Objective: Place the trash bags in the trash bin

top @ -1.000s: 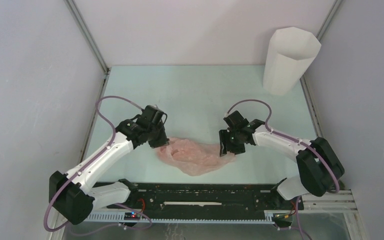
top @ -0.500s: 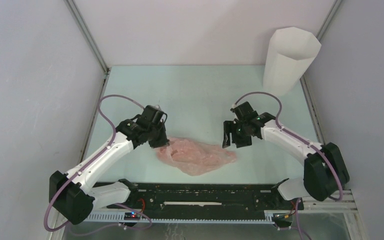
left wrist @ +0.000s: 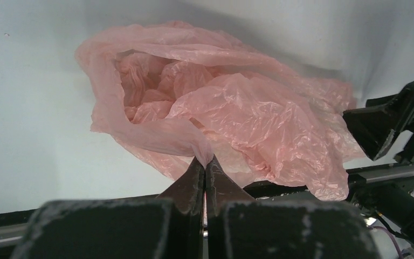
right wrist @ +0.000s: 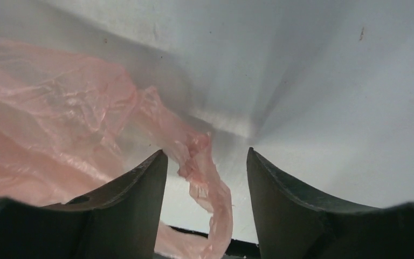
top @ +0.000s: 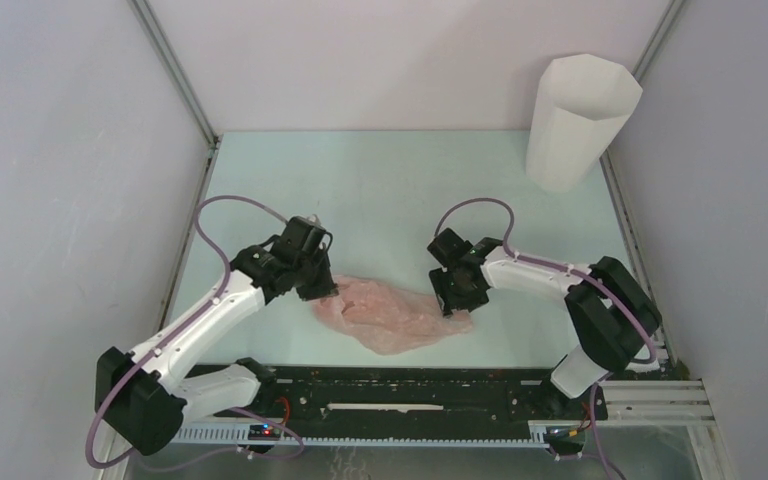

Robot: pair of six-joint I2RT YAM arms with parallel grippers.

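Observation:
The pale-pink trash bag [top: 395, 315] lies crumpled on the table near the front edge, its mouth open toward the left. My left gripper [left wrist: 205, 159] is shut on a pinch of the bag's rim [left wrist: 183, 137]. My right gripper [right wrist: 207, 156] is open over the bag's right end [right wrist: 199, 162], and a thin fold of film lies between its fingers without being clamped. In the top view the left gripper [top: 322, 290] and the right gripper [top: 452, 303] sit at opposite ends of the bag. The tall white trash bin [top: 575, 122] stands upright at the far right corner, apart from both arms.
White walls enclose the pale-green table [top: 390, 190] on three sides. A black rail [top: 410, 385] runs along the near edge between the arm bases. In the left wrist view the right gripper's fingers [left wrist: 380, 127] show at the right edge.
The right gripper lifted away from the bag's right end half a second ago, then came back down onto it, further left, with its jaws open. The left gripper kept its hold and barely moved.

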